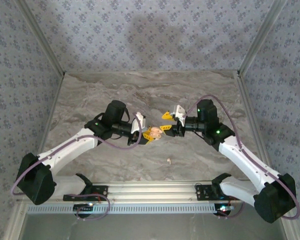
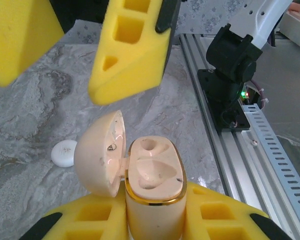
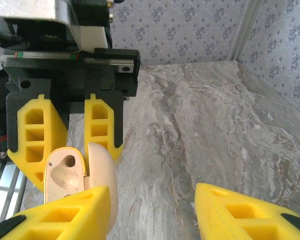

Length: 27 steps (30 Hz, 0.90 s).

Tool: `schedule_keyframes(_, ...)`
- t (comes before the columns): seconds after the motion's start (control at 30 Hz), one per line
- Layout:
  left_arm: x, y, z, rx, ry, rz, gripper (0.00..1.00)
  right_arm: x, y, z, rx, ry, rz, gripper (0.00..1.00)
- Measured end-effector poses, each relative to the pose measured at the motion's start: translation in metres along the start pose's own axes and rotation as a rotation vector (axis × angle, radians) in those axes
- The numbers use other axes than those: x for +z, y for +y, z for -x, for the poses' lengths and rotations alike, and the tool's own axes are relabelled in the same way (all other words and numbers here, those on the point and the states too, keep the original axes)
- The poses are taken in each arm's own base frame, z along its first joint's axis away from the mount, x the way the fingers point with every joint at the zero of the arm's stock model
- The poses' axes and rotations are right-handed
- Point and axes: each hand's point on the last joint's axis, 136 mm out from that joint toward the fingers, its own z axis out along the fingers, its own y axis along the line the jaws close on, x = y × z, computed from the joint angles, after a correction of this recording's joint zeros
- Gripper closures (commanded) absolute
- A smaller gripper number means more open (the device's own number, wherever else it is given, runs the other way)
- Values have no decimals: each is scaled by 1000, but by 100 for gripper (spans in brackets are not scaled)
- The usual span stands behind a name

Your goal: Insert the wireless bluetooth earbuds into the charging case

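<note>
Our left hand (image 2: 152, 222) grips the open cream plastic case (image 2: 152, 175), both holes empty. Our right hand (image 3: 152, 215) is open. A tiny whitish earbud (image 1: 168, 161) lies on the bench (image 1: 115, 95).

Left hand (image 1: 149, 134) grips charging case (image 1: 157, 135); right hand (image 1: 165, 121) spread alongside; earbud (image 1: 168, 161) on table (image 1: 205, 90).

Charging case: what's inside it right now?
The open charging case shows two hollow wells, and both look empty. The deep hole's bottom is shadowed, and the left pincer covers the case's lower body.
</note>
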Motion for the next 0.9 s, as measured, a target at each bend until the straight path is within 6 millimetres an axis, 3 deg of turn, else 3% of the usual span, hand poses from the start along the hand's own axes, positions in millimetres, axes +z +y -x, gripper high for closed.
schedule_keyframes(0.2,4,8,-17,-55,-33,47,75,-11,-2,10,33,-23,-40,44)
schedule_keyframes(0.3,4,16,-29,-94,-47,100,75,-15,-8,4,116,7,-96,44)
schedule_keyframes(0.47,-2,28,-45,-140,-82,199,75,-22,-24,-29,380,140,-235,44)
schedule_keyframes(0.63,-9,38,-55,-169,-116,280,76,-30,-24,-66,652,272,-339,48)
schedule_keyframes(0.9,-16,41,-76,-206,-147,368,77,-26,11,-128,973,603,-436,52)
